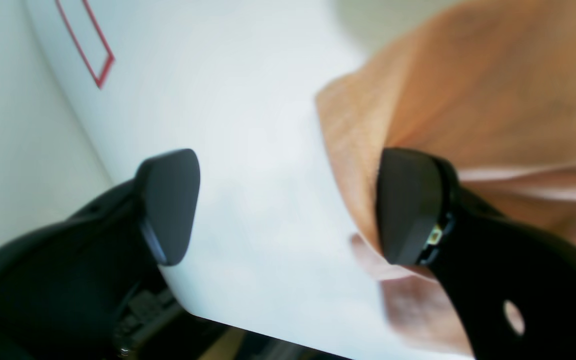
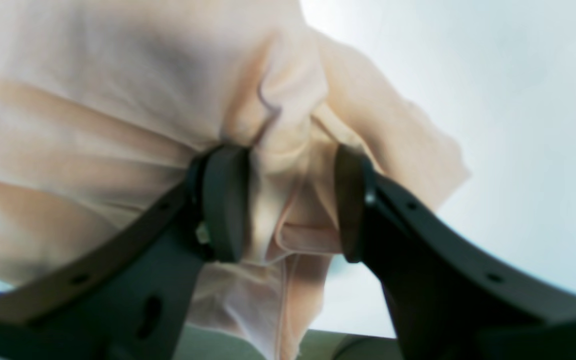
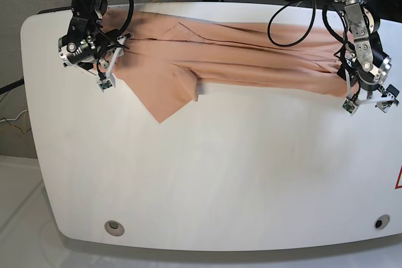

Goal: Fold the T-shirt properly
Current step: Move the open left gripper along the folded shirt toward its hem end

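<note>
The peach T-shirt (image 3: 239, 54) lies stretched in a long band across the back of the white table (image 3: 207, 174), with one pointed flap hanging toward the middle. My right gripper (image 2: 290, 205) is at the shirt's left end in the base view (image 3: 107, 75), part open with a bunched fold of the T-shirt (image 2: 93, 100) between its fingers. My left gripper (image 1: 288, 205) stands wide open at the shirt's right end (image 3: 367, 100), with mostly bare table between its fingers. The T-shirt's edge (image 1: 468, 90) shows on the inner side of one finger (image 1: 408, 205).
A red outline mark (image 1: 93, 45) is printed on the table near my left gripper, at the right edge in the base view (image 3: 398, 180). Two round holes (image 3: 114, 226) (image 3: 377, 222) sit near the front edge. Cables (image 3: 289, 4) hang behind the table.
</note>
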